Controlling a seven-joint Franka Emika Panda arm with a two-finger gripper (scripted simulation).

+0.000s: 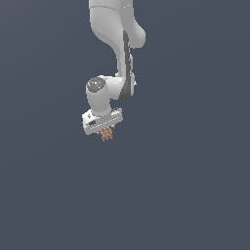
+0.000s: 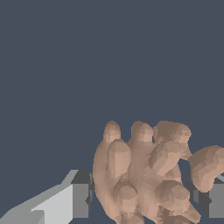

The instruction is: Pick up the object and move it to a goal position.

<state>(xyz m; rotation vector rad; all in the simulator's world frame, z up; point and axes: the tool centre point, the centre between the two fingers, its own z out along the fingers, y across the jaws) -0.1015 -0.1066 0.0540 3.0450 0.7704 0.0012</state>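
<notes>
Lump [image 2: 144, 175] clamped between the fingers [image 2: 74, 200] of the tool [image 1: 106, 133], knobby lobes hiding the pads; background plain grey. Arm [image 1: 114, 29] cut off at 12 o'clock.

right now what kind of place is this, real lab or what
Most likely a simulated scene, not a real room. The background is one flat, featureless blue-grey with no visible furniture. The white-grey arm is smoothly rendered, and the orange-brown lump sitting between the gripper fingers is made of coarse facets.

Flat, even, shadowless render light
</notes>
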